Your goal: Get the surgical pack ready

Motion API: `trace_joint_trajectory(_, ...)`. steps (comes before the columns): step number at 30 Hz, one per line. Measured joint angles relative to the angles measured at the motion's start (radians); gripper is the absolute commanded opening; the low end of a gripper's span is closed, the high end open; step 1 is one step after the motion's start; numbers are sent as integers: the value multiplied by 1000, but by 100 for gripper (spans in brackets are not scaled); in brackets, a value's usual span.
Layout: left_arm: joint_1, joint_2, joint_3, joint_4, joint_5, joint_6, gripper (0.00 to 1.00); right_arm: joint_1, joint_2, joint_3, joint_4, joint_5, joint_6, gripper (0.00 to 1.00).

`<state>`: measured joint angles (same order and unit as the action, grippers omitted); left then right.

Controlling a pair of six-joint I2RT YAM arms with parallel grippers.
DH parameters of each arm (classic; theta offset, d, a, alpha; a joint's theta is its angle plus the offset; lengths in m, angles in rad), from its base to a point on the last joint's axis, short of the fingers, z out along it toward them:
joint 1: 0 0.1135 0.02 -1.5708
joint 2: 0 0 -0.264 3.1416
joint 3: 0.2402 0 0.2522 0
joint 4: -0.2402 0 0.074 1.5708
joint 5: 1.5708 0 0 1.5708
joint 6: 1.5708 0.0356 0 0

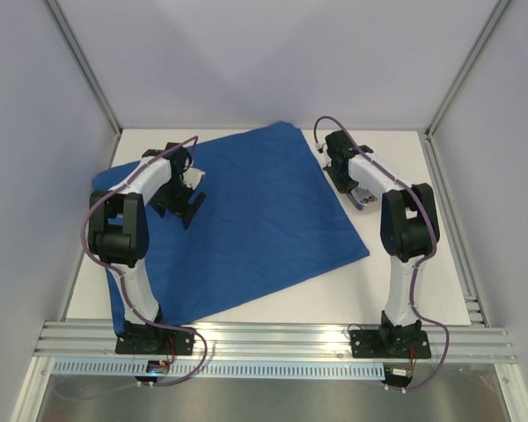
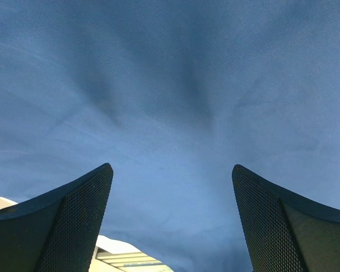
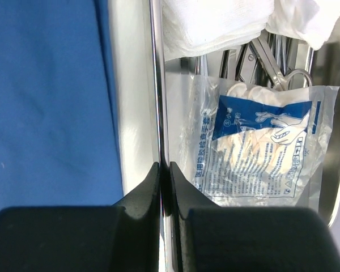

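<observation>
- Closest, right wrist view: black two-finger right gripper [image 3: 163,173] with fingers pressed together, clamped on the thin drape-side rim of a shiny rectangular steel tray [image 3: 174,96].
- Inside tray, nearest the fingers: clear plastic glove packet [image 3: 260,147] with blue-and-white printed label, lying flat.
- Beyond packet: silver scissor-like instruments [image 3: 272,62], one ring handle overlapping the packet's far edge.
- Far end of tray: white folded gauze squares [image 3: 215,22], lying over the instruments.
- Other side of the clamped rim: large royal-blue cloth drape [image 3: 45,102], flat, just beside the tray.
- Left wrist view: left gripper [image 2: 173,192] with black mesh-textured fingers [image 2: 68,226] wide apart, nothing between them. Blue cloth across nearly the whole view.
- Top view: drape [image 1: 264,220] spread as one sheet, turned corner-on, lightly creased, over the left and middle of a white table [image 1: 414,290].
- Left gripper [image 1: 187,204] over the drape's left part. Contact with cloth: cannot tell.
- Right gripper [image 1: 356,189] and tray just off the drape's right edge, on bare table. Tray mostly hidden under the wrist in this view.
- Ribbed aluminium rail [image 1: 273,338] along the near edge, with both arm bases bolted on.
</observation>
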<state>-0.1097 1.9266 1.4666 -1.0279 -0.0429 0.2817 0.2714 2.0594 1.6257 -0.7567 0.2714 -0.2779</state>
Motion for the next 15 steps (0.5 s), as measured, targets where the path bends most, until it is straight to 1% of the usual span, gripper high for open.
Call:
trace_joint_trajectory(7,0,0,0,1,0,0,95,0,-11,-59,105,19,1,1)
trace_joint_trajectory(15,5,0,0,1,0,0,95,0,-66,-134,174,20,2,0)
